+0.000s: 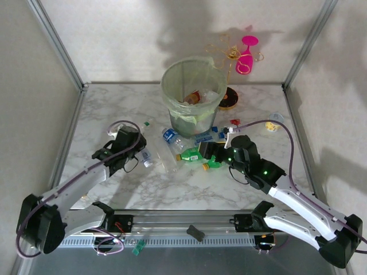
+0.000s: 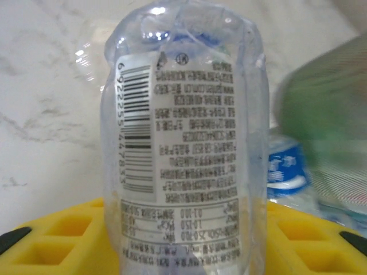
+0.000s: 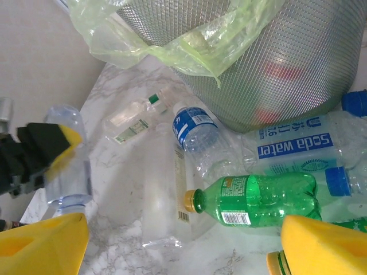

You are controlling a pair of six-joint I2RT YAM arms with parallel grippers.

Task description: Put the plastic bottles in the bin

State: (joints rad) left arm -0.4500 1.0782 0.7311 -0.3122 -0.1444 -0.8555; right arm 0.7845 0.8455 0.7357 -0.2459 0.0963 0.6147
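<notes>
My left gripper (image 2: pixel 186 240) is shut on a clear plastic bottle (image 2: pixel 183 114) with a white barcode label, and the yellow pads (image 2: pixel 63 235) press both its sides. From above, that gripper (image 1: pixel 137 150) sits left of the bottle pile. My right gripper (image 3: pixel 183 246) is open and hangs over a green bottle (image 3: pixel 258 197) with a yellow cap and a clear flattened bottle (image 3: pixel 166 195). It touches neither. Just behind them stands the pale green bin (image 1: pixel 189 94) with its bag liner, and some bottles lie inside it.
A blue-labelled bottle (image 3: pixel 198 129), a soda water bottle (image 3: pixel 292 143) and a small green-capped bottle (image 3: pixel 135 117) lie at the bin's foot. A pink wine glass (image 1: pixel 246 54) and gold wire stand (image 1: pixel 229 48) are behind the bin. A short can (image 1: pixel 273 124) lies at the right.
</notes>
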